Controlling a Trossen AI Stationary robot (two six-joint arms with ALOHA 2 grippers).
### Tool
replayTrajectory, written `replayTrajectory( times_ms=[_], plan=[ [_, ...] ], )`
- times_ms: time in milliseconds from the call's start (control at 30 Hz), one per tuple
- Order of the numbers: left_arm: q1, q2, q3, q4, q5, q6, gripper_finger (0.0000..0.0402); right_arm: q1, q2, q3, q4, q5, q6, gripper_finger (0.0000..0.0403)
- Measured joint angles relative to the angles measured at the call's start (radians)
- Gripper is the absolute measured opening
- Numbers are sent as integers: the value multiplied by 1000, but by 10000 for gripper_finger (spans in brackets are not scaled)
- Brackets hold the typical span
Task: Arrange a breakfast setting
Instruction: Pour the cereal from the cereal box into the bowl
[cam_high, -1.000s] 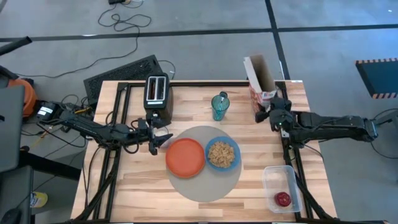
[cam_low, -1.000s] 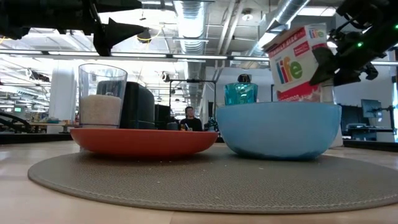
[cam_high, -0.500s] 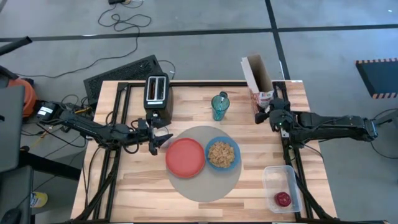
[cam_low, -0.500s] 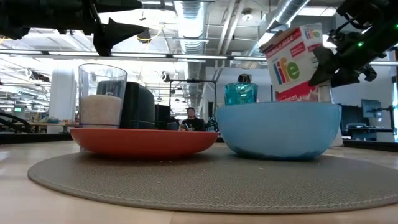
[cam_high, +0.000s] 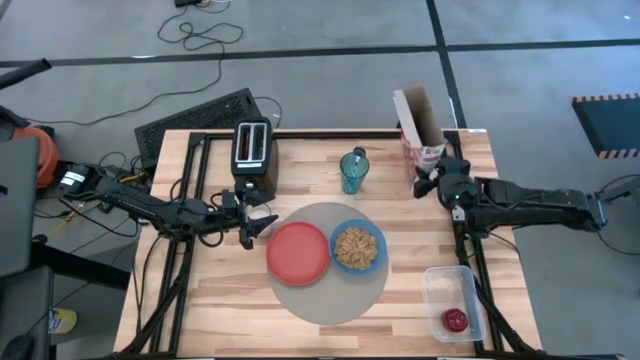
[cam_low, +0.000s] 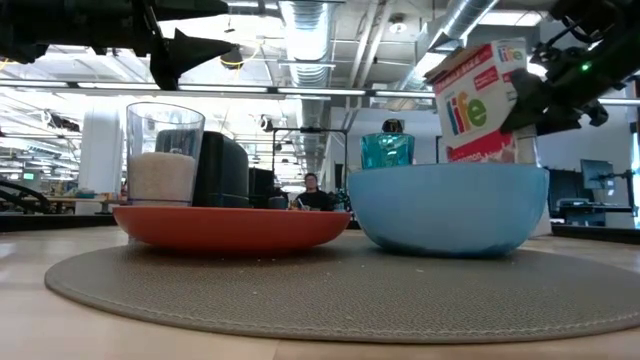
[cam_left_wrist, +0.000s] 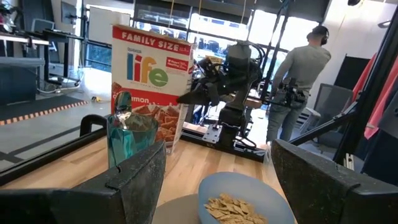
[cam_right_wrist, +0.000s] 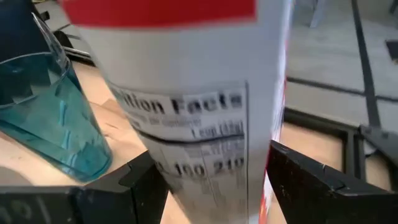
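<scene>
High view gives you the round mat (cam_high: 329, 270) as your landmark, lying in the middle of the wooden table (cam_high: 220, 300). On the mat, the red-orange plate (cam_high: 298, 252) takes the side toward the left arm and the blue bowl (cam_high: 357, 247) sits touching it on the other side; the bowl holds cereal pieces. Beyond the mat, toward the table's far edge, you see the teal tumbler (cam_high: 353, 172) standing upright, and the black toaster (cam_high: 253, 155) stands beyond the mat's plate side. Near the mat's right-arm side, at the table's near corner, a clear tub (cam_high: 452, 301) holds the small red fruit (cam_high: 455, 320).

Your left gripper (cam_high: 262, 225) hangs just beside the mat, close to the plate's rim, with its fingers spread apart and nothing between them. Your right gripper (cam_high: 432, 172) is well off the mat, past the tumbler toward the table's far right corner, clamped on the cereal box (cam_high: 421, 127); the right wrist view shows the box's nutrition panel (cam_right_wrist: 199, 137) filling the space between both fingers. From the low view the box (cam_low: 478, 100) is tilted and its open top leans toward the bowl's side. In that same view a clear glass (cam_low: 164, 152) with a pale filling shows behind the plate (cam_low: 230, 227).

In the left wrist view a person (cam_left_wrist: 297, 74) stands in the room behind the table.
</scene>
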Motion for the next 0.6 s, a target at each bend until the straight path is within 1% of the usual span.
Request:
replayTrajectory(
  times_ms=[167,300,500,600],
  plan=[
    [0,0,0,0,0,0,277,-4,4,0,65,0,-97,276],
    [0,0,0,0,0,0,277,-26,21,-31,179,-2,-167,276],
    [0,0,0,0,0,-5,277,-61,24,-45,203,-1,-201,275],
    [0,0,0,0,0,-5,277,-69,24,-45,203,-2,-210,263]
  ],
)
